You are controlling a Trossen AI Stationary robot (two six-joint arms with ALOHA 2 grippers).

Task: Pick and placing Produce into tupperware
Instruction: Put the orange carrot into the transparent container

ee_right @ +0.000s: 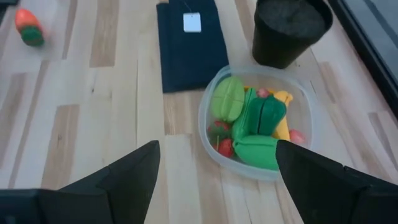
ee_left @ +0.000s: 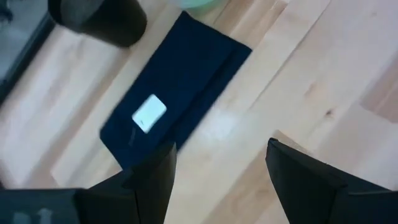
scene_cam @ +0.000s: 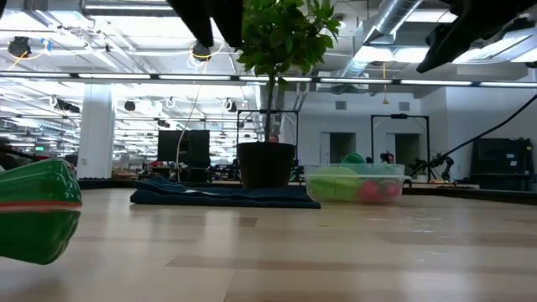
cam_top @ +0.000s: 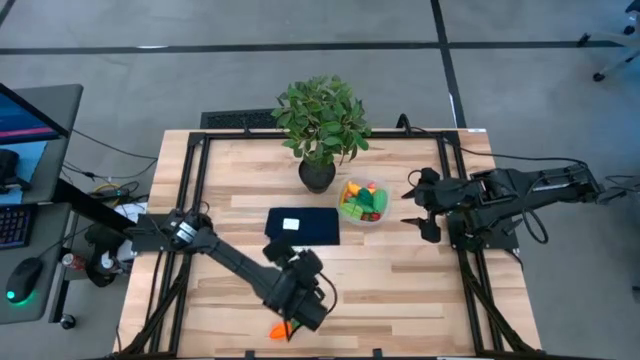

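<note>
Carrot (cam_top: 281,330) lies at the counter's (cam_top: 420,290) front edge, just beside the open, empty left tool (cam_top: 308,312) — the nearer arm. Tupperware (cam_top: 362,203) sits by the open right tool (cam_top: 418,205).

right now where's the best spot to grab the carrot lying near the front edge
Probably across the orange body of the carrot, coming straight down. It lies flat on the bare table, apart from everything else. The left gripper, fingers open, hovers right by it.
</note>
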